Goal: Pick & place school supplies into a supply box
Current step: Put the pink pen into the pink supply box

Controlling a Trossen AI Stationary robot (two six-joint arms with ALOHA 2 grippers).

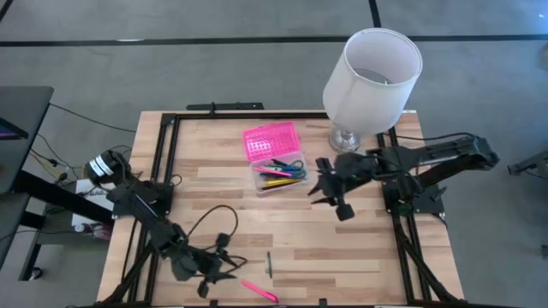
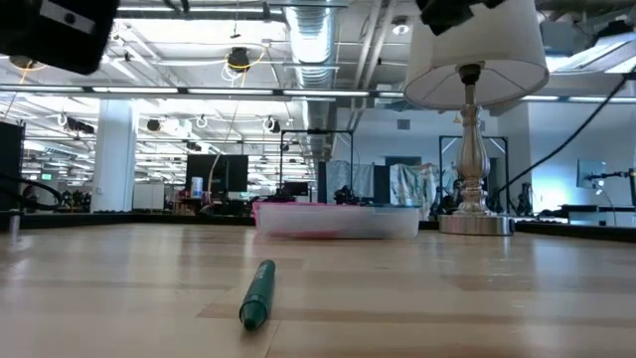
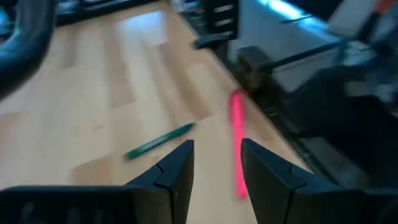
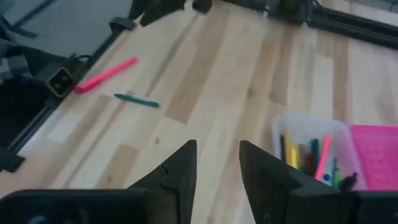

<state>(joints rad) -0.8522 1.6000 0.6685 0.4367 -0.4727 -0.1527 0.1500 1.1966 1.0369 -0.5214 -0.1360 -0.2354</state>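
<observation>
The supply box [image 1: 276, 177] is a clear case lying open at the table's middle, with its pink lid [image 1: 272, 141] on its far side. Several pens lie inside it [image 4: 311, 155]. A green pen [image 1: 269, 263] and a pink pen [image 1: 259, 291] lie flat near the table's front edge. My left gripper [image 1: 229, 272] hovers just left of these two pens, open and empty; its wrist view shows the pink pen [image 3: 237, 143] and the green pen [image 3: 158, 141] beyond the fingers. My right gripper [image 1: 318, 182] hangs open and empty above the table, right of the box.
A white-shaded lamp [image 1: 372, 79] stands at the table's far right corner, close behind my right arm. Black frame rails [image 1: 163, 162] run along the table's edges. Bare wood [image 1: 342, 257] lies between the box and the front edge.
</observation>
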